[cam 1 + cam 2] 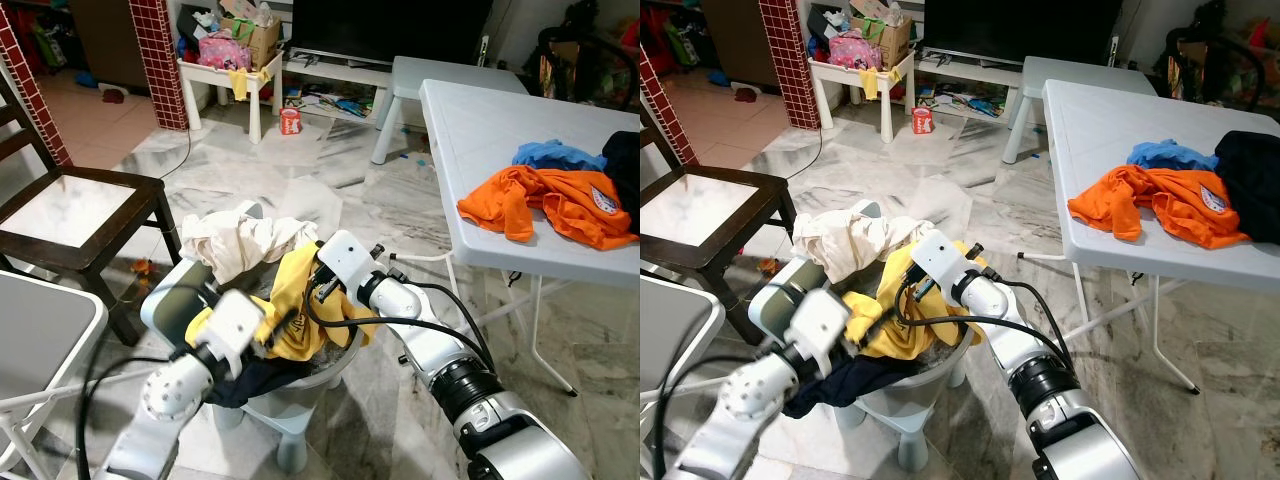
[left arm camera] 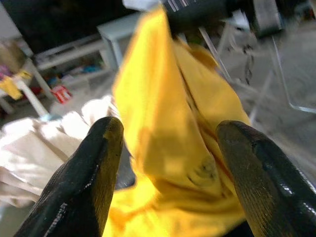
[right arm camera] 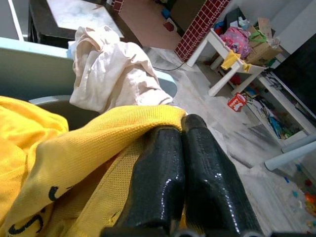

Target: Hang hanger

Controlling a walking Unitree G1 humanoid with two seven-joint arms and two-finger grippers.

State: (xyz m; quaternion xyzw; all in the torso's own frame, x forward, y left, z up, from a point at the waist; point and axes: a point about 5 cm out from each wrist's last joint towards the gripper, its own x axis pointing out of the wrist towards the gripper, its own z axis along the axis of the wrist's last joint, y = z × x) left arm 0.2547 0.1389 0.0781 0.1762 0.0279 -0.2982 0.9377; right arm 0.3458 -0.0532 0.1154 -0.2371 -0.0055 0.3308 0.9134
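The right tool is clenched on a fold of the yellow shirt, its two black fingers pressed together with the knit cloth pinched at their tips — the shirt rises from the grey laundry basket just beneath that tool. The left tool hangs released just beside the same shirt, its fingers spread wide with the yellow cloth between them but not gripped. Under the left tool a dark navy garment spills over the basket's near rim, and beyond both tools a cream-white cloth is heaped on the basket's far edge. The basket stands on the marble floor, on a small pale stool that shows below it. Well apart from the right tool, off to its outer side, a white folding table carries an orange shirt, touching a blue garment and a dark one behind it. On the left tool's outer side stands a dark wooden chair. Far beyond the tools, a small white side table holds a pink bag and a cardboard box, with a red can on the floor near it. I cannot make out a hanger anywhere near the tools.
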